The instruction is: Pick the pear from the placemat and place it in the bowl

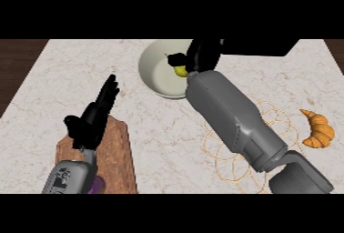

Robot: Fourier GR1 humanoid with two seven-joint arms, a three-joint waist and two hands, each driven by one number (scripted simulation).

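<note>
The cream bowl (156,73) stands at the back middle of the counter. My right hand (200,55) hangs over its right side, just over the yellow-green pear (180,71), of which only a small part shows below the thumb. The right forearm crosses the pale wire-like placemat (272,119) at the right. At the left, my left hand (94,116) is open with straight fingers pointing up, over a wooden board.
A wooden cutting board (118,154) lies at the lower left with a purple object (98,184) partly hidden under my left forearm. A croissant (318,129) lies at the right, beside the placemat. Dark wood shows beyond the counter's left edge.
</note>
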